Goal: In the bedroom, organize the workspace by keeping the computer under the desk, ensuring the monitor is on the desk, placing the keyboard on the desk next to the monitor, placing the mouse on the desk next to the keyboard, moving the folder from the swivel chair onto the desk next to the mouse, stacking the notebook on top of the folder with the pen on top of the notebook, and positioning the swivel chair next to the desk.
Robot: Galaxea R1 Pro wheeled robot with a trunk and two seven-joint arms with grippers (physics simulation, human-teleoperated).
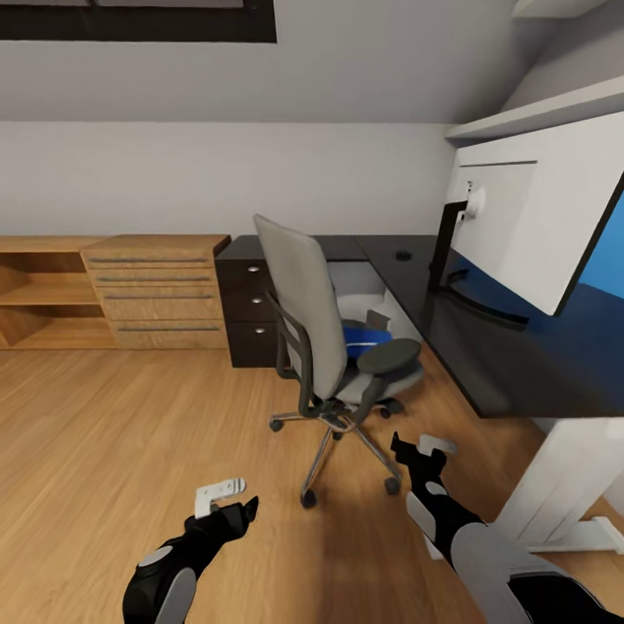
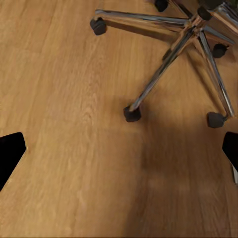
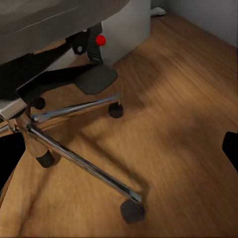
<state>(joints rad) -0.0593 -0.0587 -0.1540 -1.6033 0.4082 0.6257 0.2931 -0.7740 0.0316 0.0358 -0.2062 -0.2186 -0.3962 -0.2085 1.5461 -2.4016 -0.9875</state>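
Two grippers are seen low in the head view, both held above the wooden floor [image 1: 130,433]: the left gripper [image 1: 232,498] at near left and the right gripper [image 1: 416,449] at near right, just beside the near casters of the swivel chair [image 1: 321,329]. In each wrist view the dark fingertips are set wide apart at opposite edges with nothing between them, so both grippers are spread and empty.

The swivel chair is placed in the middle of the room with its grey back turned toward the near left and its seat facing the desk [image 1: 485,347], the right armrest lying close to the desk's near edge. On the seat a bright blue folder [image 1: 364,336] is seen, partly hidden by the backrest and armrest. The silver star base [image 2: 193,37] with black casters is shown close up in the left wrist view, and again [image 3: 74,158] in the right wrist view.

On the glossy black desk at the right the monitor [image 1: 537,217] is seen from behind, its stand resting on the top. The black drawer unit [image 1: 251,303] is found at the desk's far left end, touching a light wooden cabinet [image 1: 156,290] further left. A pale case, probably the computer [image 3: 124,34], is glimpsed beyond the chair in the right wrist view.
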